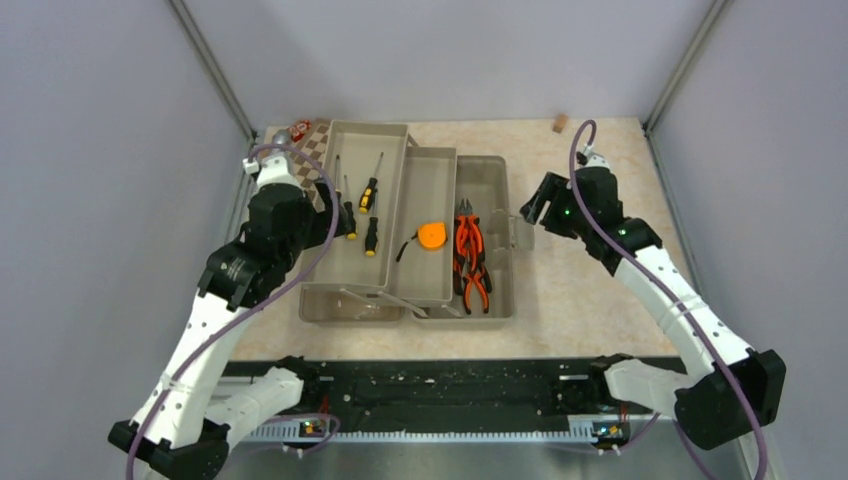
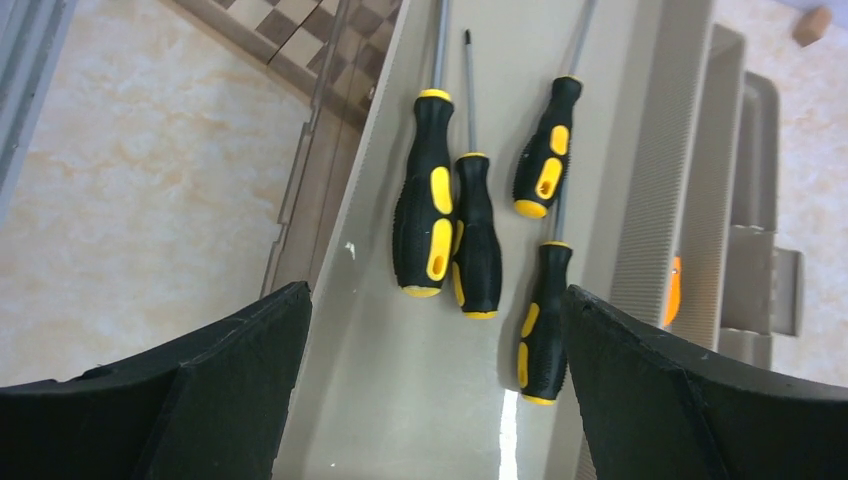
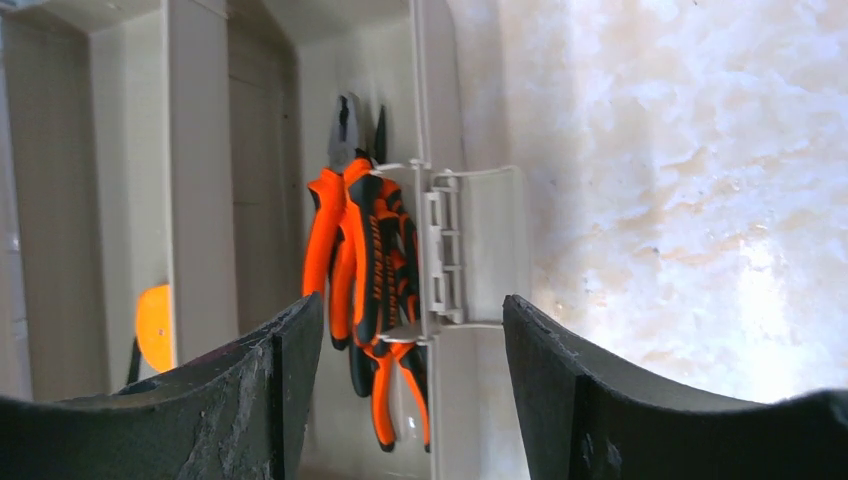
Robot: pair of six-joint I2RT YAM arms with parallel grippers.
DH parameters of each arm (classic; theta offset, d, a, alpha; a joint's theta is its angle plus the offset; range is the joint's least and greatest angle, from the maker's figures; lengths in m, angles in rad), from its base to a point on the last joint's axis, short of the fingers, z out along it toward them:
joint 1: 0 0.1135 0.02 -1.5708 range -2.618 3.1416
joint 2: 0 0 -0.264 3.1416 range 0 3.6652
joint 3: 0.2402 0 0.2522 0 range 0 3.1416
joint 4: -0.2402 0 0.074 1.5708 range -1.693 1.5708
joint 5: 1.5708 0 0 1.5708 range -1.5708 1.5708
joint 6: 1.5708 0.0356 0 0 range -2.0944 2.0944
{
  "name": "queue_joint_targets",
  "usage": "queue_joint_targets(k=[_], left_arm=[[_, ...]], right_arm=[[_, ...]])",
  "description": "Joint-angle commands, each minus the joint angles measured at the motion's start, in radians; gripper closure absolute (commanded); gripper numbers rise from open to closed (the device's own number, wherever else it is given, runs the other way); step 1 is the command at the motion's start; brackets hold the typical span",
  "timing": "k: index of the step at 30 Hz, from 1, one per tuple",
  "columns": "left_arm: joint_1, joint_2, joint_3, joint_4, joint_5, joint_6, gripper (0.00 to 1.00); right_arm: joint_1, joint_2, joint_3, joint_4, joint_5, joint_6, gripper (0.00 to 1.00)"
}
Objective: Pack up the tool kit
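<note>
The open toolbox [image 1: 500, 175] stands mid-table with its beige cantilever trays [image 1: 355, 265] spread to the left. Several yellow-black screwdrivers [image 1: 369, 195] lie in the leftmost tray; the left wrist view shows them [image 2: 425, 200]. The orange tape measure [image 1: 432, 236] lies in the middle tray. Orange-handled pliers [image 1: 470, 255] lie in the right compartment and show in the right wrist view [image 3: 365, 250]. My left gripper [image 1: 335, 215] is open and empty above the left tray [image 2: 420, 400]. My right gripper [image 1: 530, 205] is open and empty at the box's right side latch [image 3: 470, 245].
A brown-and-cream chessboard [image 1: 318, 135] lies at the back left beside the trays, also in the left wrist view [image 2: 290, 25]. A silver object [image 1: 283, 133] sits beside it. A small brown block [image 1: 561, 123] lies at the back right. Grey walls enclose the table.
</note>
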Motion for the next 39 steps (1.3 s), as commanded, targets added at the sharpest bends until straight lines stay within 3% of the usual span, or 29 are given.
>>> queue_joint_targets(k=[1,6,11,16,18,25,30,39], left_arm=[[0.02,-0.005,0.064,-0.016,-0.062,-0.013,0.01],[0.199,-0.004,0.06,0.036,0.008,0.025,0.01],[0.587,0.037,0.001,0.149,0.321,-0.015,0.02],[0.794,0.127,-0.125,0.275,0.632,-0.068,0.05],[0.815,0.141,-0.18,0.313,0.721,-0.06,0.05],[0.825,0.207,-0.359,0.43,0.809,-0.004,0.05],[0.823,0.319,-0.376,0.444,0.965,0.025,0.08],[0.768,0.428,-0.384,0.477,0.958,0.063,0.11]], right_arm=[[-0.072,-0.022,-0.026,0.021,-0.145,-0.064,0.34],[-0.098,-0.011,-0.06,0.061,-0.207,-0.064,0.34],[-0.114,0.008,-0.068,0.07,-0.261,-0.077,0.34],[-0.121,0.019,-0.052,0.07,-0.285,-0.101,0.35],[-0.123,0.019,-0.044,0.07,-0.289,-0.11,0.34],[-0.127,0.03,-0.036,0.073,-0.314,-0.138,0.34],[-0.135,0.04,-0.041,0.076,-0.321,-0.151,0.34],[-0.147,0.062,-0.079,0.116,-0.303,-0.13,0.35]])
